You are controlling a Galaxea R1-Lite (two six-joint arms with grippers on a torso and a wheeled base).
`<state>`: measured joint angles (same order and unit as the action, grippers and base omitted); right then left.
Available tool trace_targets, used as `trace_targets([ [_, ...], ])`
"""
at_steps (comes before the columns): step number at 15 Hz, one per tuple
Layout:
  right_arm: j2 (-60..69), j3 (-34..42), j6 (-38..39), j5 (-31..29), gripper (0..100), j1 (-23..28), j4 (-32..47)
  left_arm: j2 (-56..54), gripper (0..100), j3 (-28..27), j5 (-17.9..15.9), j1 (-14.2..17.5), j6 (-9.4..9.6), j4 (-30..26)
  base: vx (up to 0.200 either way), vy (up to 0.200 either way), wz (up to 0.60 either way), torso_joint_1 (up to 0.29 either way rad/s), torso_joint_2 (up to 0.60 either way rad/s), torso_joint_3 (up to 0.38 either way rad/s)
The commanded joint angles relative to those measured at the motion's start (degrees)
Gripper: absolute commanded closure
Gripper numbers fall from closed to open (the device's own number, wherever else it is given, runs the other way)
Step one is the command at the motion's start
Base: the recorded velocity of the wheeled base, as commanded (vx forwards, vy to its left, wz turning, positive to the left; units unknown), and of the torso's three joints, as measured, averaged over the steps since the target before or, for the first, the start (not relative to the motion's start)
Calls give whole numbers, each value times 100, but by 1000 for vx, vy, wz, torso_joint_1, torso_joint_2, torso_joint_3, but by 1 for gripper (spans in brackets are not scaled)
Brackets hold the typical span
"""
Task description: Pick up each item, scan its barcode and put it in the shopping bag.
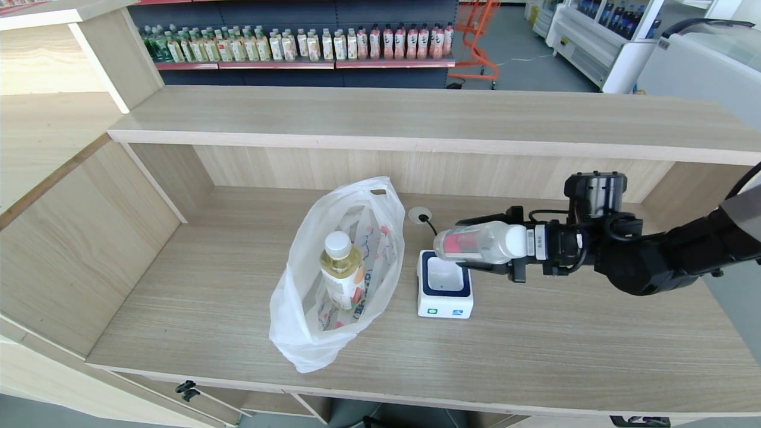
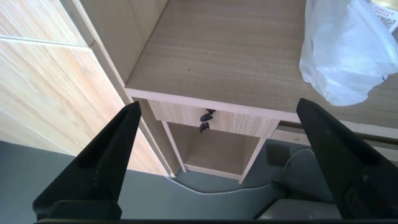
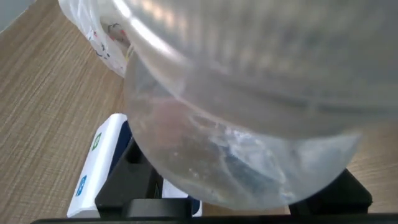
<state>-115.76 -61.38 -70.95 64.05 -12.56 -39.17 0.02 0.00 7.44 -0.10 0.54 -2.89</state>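
Note:
My right gripper [image 1: 496, 245] is shut on a clear bottle [image 1: 475, 242] with a pink label and a white cap, held sideways just above the white barcode scanner [image 1: 445, 284]. Close up, the bottle [image 3: 249, 106] covers the right wrist view, with the scanner [image 3: 102, 165] beneath it. The white plastic shopping bag [image 1: 337, 273] stands left of the scanner, and a tea bottle [image 1: 340, 268] with a white cap stands upright inside it. My left gripper [image 2: 217, 155] is open, hanging off the counter's front left edge, with the bag [image 2: 345, 56] farther off on the counter.
The wooden counter [image 1: 535, 351] has a raised back ledge [image 1: 416, 119] and side walls. A cable port [image 1: 420, 215] sits behind the scanner. A drawer with a key [image 2: 205, 121] lies under the front edge. Shelves of bottles [image 1: 297, 44] stand beyond.

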Motion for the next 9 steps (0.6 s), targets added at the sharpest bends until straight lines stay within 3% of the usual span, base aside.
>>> trace_targets([
  [1, 1196, 539, 1215, -217, 100, 210, -12, 6, 0, 0, 3, 1, -1, -1, 0, 0, 0, 0, 0, 0],
  [4, 1609, 979, 2832, -683, 100, 298, -38, 6, 0, 0, 3, 1, -1, -1, 0, 0, 0, 0, 0, 0],
  [9, 1548, 1137, 3553, -780, 100, 289, -29, 6, 0, 0, 3, 1, -1, -1, 0, 0, 0, 0, 0, 0],
])
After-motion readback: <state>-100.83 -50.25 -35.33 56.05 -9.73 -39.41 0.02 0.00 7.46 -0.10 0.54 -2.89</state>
